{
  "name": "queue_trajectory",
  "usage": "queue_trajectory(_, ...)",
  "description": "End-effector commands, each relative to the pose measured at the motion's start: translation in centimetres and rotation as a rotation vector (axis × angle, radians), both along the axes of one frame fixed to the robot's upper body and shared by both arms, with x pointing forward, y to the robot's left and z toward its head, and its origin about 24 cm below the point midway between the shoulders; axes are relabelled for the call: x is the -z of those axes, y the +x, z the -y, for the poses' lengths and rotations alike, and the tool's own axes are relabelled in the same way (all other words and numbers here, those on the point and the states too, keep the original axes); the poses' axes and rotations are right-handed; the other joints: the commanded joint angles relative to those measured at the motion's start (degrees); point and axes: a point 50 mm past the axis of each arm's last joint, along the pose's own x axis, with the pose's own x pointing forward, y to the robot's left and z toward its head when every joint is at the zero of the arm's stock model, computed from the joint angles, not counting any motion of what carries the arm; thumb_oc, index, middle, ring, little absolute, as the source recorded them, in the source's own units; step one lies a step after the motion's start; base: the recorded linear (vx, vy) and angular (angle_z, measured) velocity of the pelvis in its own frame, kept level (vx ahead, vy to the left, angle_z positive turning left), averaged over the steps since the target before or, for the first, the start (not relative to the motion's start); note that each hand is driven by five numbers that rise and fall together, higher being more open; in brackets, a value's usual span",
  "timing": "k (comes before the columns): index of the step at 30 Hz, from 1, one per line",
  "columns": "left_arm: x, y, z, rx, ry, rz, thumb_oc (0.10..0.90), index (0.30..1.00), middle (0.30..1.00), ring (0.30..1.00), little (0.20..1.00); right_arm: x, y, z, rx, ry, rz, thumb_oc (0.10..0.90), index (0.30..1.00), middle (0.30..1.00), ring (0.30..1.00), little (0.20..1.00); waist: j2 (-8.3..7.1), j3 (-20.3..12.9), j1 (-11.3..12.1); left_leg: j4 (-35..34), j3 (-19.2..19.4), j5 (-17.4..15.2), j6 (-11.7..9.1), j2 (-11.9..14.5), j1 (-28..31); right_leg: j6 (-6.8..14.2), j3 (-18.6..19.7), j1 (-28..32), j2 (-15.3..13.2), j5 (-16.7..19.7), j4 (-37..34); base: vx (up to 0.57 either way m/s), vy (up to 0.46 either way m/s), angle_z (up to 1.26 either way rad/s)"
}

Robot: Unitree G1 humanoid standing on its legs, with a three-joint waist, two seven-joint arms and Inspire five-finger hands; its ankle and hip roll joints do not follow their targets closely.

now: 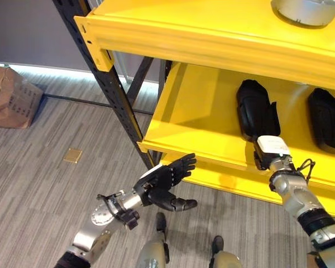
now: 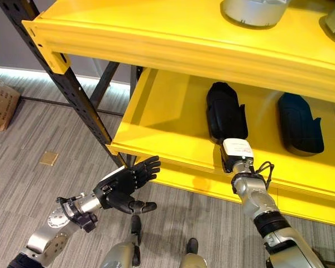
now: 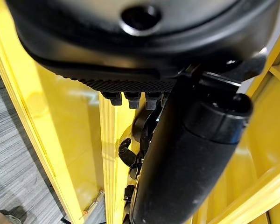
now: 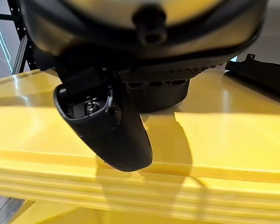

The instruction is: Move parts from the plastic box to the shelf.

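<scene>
A yellow shelf [image 1: 201,120] on a dark metal frame [image 1: 109,84] is seen from above, and everything else is placed against it. On its middle board a long black part [image 1: 254,109] is laid flat, its long axis running from the front lip towards the back of the shelf, the rounded end pointing inward and the near end close to the lip. The right hand [image 1: 268,149] is held at that near end, over the front lip; in the right wrist view the thumb [image 4: 109,130] is seen stretched down towards the lip, while the fingers are hidden against the part, so it cannot be told whether anything is gripped. A second black part [image 1: 326,120] is laid further to the right on the same board, well apart from the first and roughly parallel to it. On the upper board of the shelf a round grey part [image 1: 307,11] is set. The left hand [image 1: 164,181] is held in the air just before the shelf's left front corner, fingers straight and spread, thumb out, nothing in it. A brown box [image 1: 11,97] is seen on the floor, well to the left of the shelf.
</scene>
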Motion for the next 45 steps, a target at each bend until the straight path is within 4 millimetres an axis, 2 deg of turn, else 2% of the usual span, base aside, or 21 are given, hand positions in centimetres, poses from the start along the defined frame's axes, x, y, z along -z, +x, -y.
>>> queue_trajectory(1, -4.3, 0.2, 1.6, 0.031, -0.165, 0.217, 0.9, 1.0, 1.0, 1.0, 1.0, -0.1, 0.4, 0.9, 0.034, 0.058, -0.01, 0.9, 1.0, 1.0, 1.0, 1.0, 0.16, -1.7, 0.3, 4.6, 2.0, -11.4, 0.3, 0.7, 4.0, -2.9, 1.9, -4.9, 0.7, -2.0, 6.3, 0.0, 0.0, 0.0)
queue_trajectory(13, -4.0, 0.1, 2.2, 0.041, -0.177, 0.198, 0.9, 1.0, 1.0, 1.0, 1.0, -0.3, 1.3, -1.3, -0.004, 0.201, -0.006, 0.9, 1.0, 1.0, 1.0, 1.0, 0.78, -1.9, 0.6, 5.2, 1.5, -11.6, 0.2, 0.5, 4.5, -3.3, 1.6, -4.6, 0.5, -2.3, 6.9, 0.01, 0.002, 0.0)
queue_trajectory(27, -3.6, 0.0, 2.7, 0.048, -0.186, 0.184, 0.9, 1.0, 1.0, 1.0, 1.0, -0.3, 1.7, -1.9, 0.026, 0.274, 0.052, 0.9, 1.0, 1.0, 1.0, 1.0, 1.24, -2.0, 0.7, 5.3, 1.2, -11.7, 0.2, 0.5, 4.9, -3.4, 1.5, -4.3, 0.3, -2.3, 7.2, 0.0, 0.0, 0.0)
queue_trajectory(32, -3.6, 0.0, 2.8, 0.046, -0.191, 0.182, 0.9, 1.0, 1.0, 1.0, 1.0, -0.9, 1.9, -2.0, 0.037, 0.297, 0.124, 0.9, 1.0, 1.0, 1.0, 1.0, 1.58, -1.9, 0.6, 5.3, 1.1, -11.7, 0.3, 0.4, 5.0, -3.5, 1.6, -4.3, 0.3, -2.3, 7.3, 0.0, 0.0, 0.0)
queue_trajectory(45, -3.3, -0.4, 3.1, 0.038, -0.225, 0.171, 0.9, 1.0, 1.0, 1.0, 1.0, -4.3, 1.9, -2.5, -0.058, 0.198, 0.44, 0.9, 1.0, 1.0, 1.0, 1.0, 2.78, -2.4, -0.1, 4.9, 1.0, -11.7, 0.4, 0.1, 5.4, -3.4, 2.0, -4.4, 0.0, -2.5, 7.5, 0.0, 0.01, 0.0)
